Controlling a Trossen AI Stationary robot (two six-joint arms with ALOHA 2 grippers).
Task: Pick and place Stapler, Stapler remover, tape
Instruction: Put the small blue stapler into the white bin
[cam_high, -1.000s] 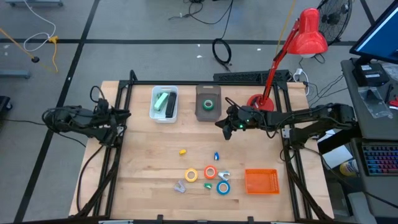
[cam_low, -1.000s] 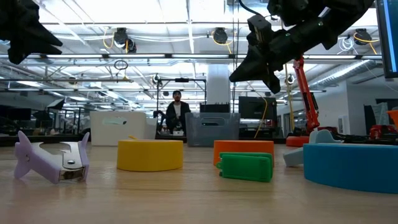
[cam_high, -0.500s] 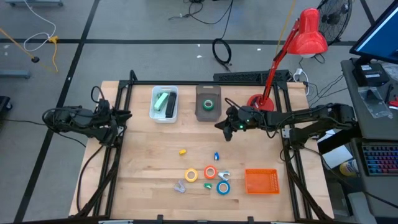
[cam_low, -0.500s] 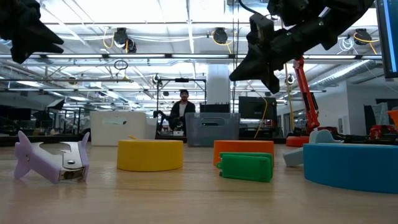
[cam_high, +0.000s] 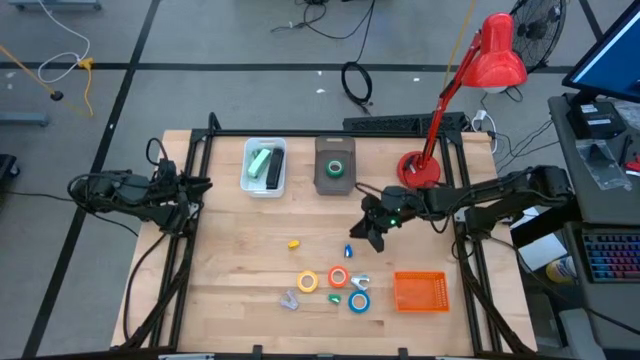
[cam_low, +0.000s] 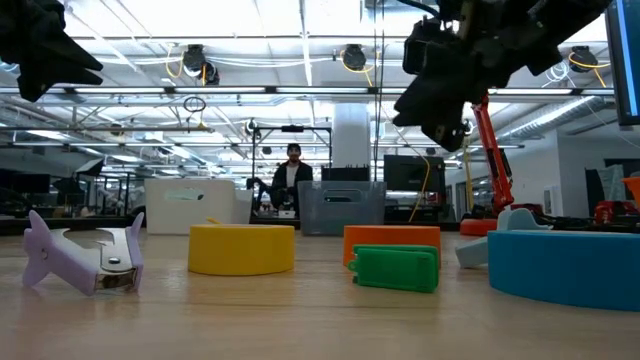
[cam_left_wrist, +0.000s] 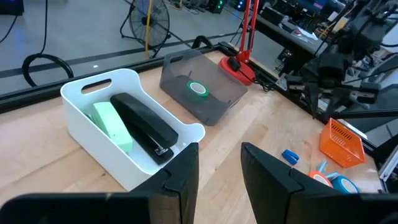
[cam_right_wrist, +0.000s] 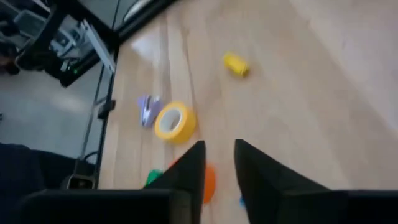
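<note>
My right gripper (cam_high: 374, 237) hangs open above the table middle, just far of a small blue piece (cam_high: 348, 250), and holds nothing. In its wrist view (cam_right_wrist: 217, 163) it looks down on the yellow tape (cam_right_wrist: 175, 121), the purple stapler remover (cam_right_wrist: 146, 110) and the orange-red tape (cam_right_wrist: 209, 180). Yellow (cam_high: 307, 282), orange-red (cam_high: 338, 277) and blue tape (cam_high: 358, 300) lie flat near the near edge. The green tape (cam_high: 336, 168) lies in the grey bin (cam_high: 335, 182). A black stapler (cam_left_wrist: 146, 127) and a green one (cam_left_wrist: 112, 124) lie in the white bin (cam_high: 249, 178). My left gripper (cam_high: 196, 186) waits open at the left edge.
A small yellow piece (cam_high: 294, 243) and a small green piece (cam_high: 335, 297) lie on the wood. An orange basket (cam_high: 420, 291) stands near the right near corner, and a red lamp's base (cam_high: 418, 168) at the far right. A person (cam_low: 291, 178) stands in the room beyond.
My right gripper has moved from beside the grey bin toward the table's near edge and now hangs close to the small blue piece, far of the tape rolls. The things on the table have stayed in place.
</note>
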